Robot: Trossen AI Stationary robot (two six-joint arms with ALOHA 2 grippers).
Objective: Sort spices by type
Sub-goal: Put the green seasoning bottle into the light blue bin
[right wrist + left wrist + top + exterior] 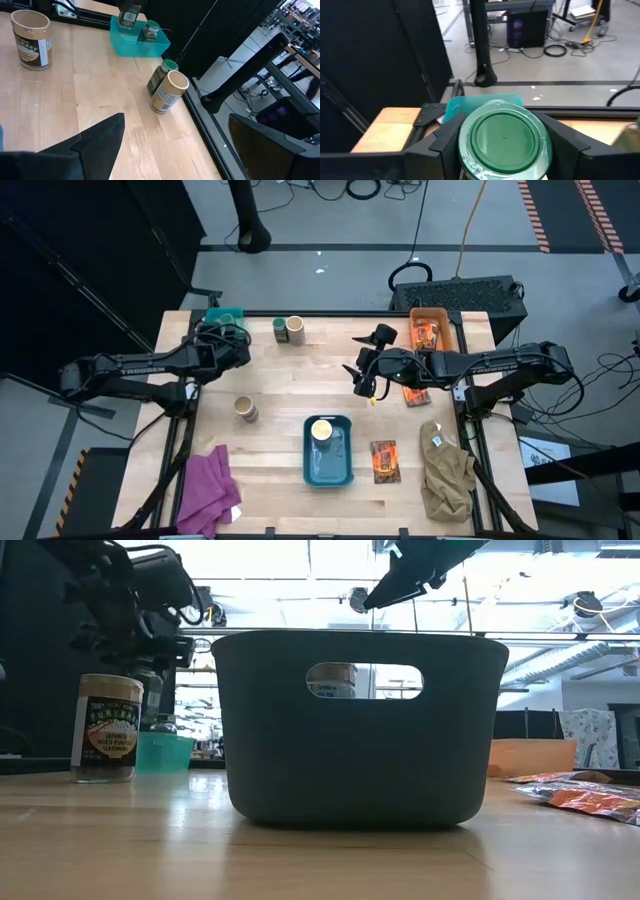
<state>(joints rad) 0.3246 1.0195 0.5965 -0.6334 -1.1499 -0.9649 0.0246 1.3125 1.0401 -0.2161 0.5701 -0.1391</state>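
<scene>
Your left claw (502,150) is pinching a green-lidded jar (504,137) between its two fingers, and in the high view it hangs right at the teal bin (226,316) on the far left corner of the surface. That is the relation your next move turns on: the bin lies directly beyond and just below the held jar, with its rim showing past the lid in the left wrist view, and another green jar (148,30) already stands inside it. The held jar is upright, lid up, so I judge a short forward-and-down move would seat it

Your right claw (364,376) is spread wide with nothing between the fingers, hovering over the middle of the surface, near the orange packet (414,392). A green jar and cream-topped jar (169,91) stand touching at the far edge, nearer the left arm. One cream-topped jar (245,409) stands alone left of the dark blue tub (327,470), which holds another (322,430)
</scene>
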